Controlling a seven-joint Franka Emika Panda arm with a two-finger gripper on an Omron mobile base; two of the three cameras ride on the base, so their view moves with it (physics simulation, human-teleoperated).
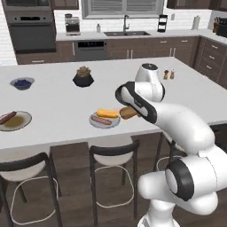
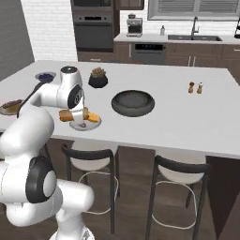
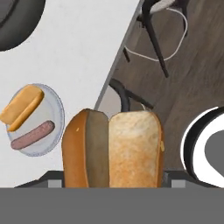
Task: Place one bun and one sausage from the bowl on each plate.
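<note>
1. At the far left of the counter (image 1: 53, 106) in the left base view, the olive-centred plate (image 1: 14, 120) is sitting with one sausage (image 1: 7, 117) on it and no bun, so this plate is waiting for its bread.
2. Moving right, the pale grey plate (image 1: 104, 119) is already carrying a bun (image 1: 107, 113) and a second sausage (image 1: 101, 120); judged from that, its half of the task is looking finished.
3. Just right of that plate, the gripper (image 1: 129, 112) is carrying the remaining bun (image 3: 113, 148) above the counter's near edge. In the hand view this bun is looming large and close, with the grey plate lying beyond it to the left.
4. I cannot tell from the pictures whether the fingers are clamped on the bun, as the bun itself is hiding them; since it is hanging off the surface, they are probably pressing on its sides.
5. The arm is folding sharply: the elbow is staying short of the counter and the forearm is reaching out over it, away from the base.
6. Farther right in the right base view, the dark bowl (image 2: 133, 102) is standing emptied.
7. The step in hand is the carry of the last bun. The next move is calling for a long sweep left, across the grey plate, to lower the bun beside the lone sausage.
</note>
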